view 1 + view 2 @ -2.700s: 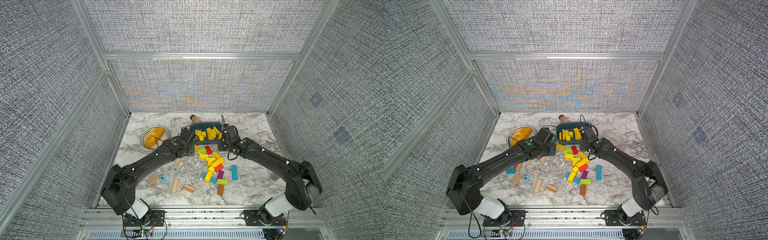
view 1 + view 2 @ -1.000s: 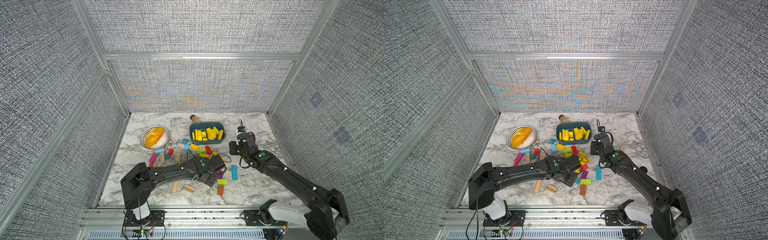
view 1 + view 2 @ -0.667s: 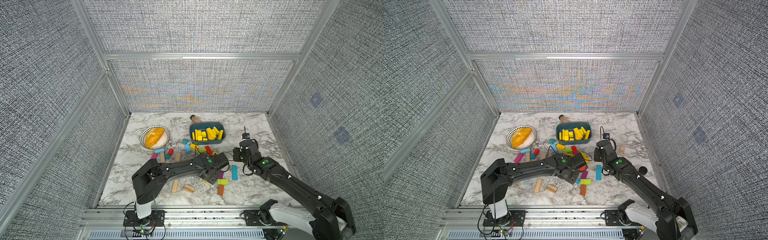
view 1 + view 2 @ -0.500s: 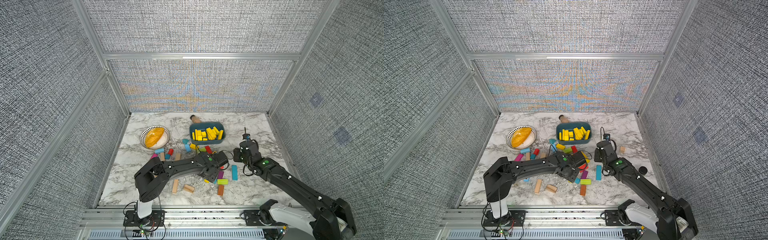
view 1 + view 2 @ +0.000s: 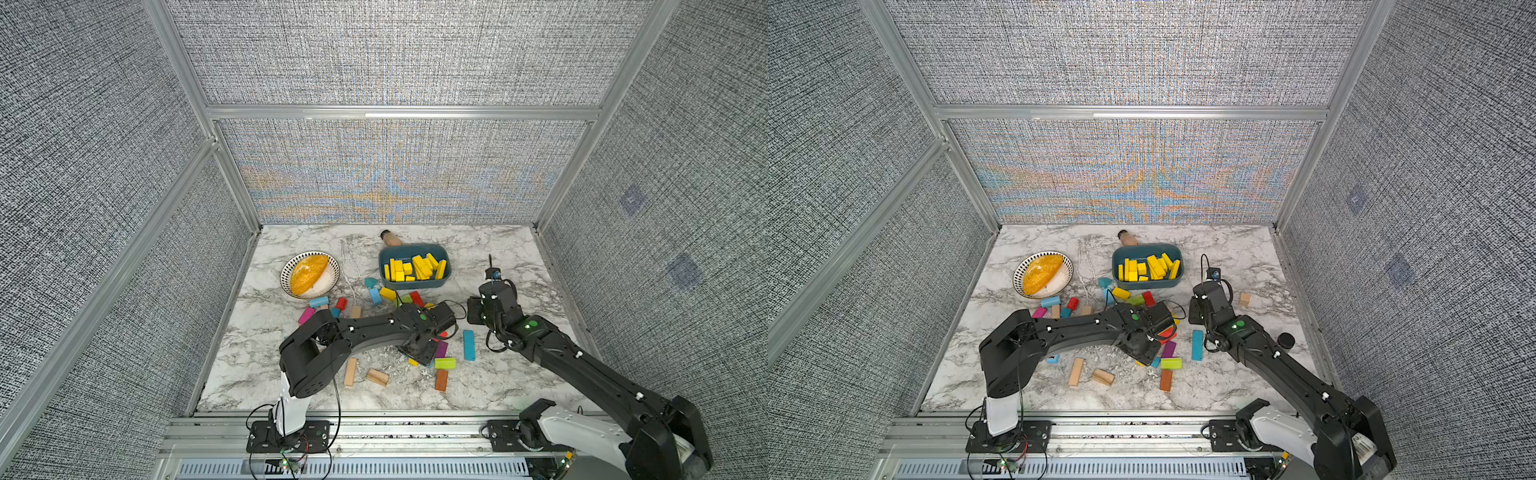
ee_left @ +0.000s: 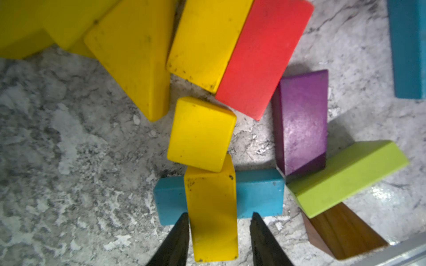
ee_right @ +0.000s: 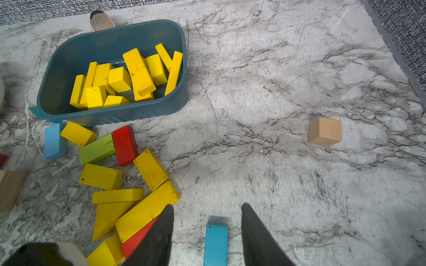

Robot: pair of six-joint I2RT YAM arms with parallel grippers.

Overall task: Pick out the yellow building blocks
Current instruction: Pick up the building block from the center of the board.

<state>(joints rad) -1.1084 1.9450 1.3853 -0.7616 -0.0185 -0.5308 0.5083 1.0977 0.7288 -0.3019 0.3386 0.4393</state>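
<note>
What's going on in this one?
The robot is sorting yellow building blocks into a teal bin, which already holds a heap. The left gripper straddles a yellow bar lying across a blue block, with a gap on one side: not gripped yet. The right gripper hovers open and empty over the marble table; several yellow blocks lie loose.

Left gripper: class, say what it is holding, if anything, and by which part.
Nothing held yet. The left gripper straddles one end of a yellow block lying across a blue block: touching on one side, a gap on the other.
</note>
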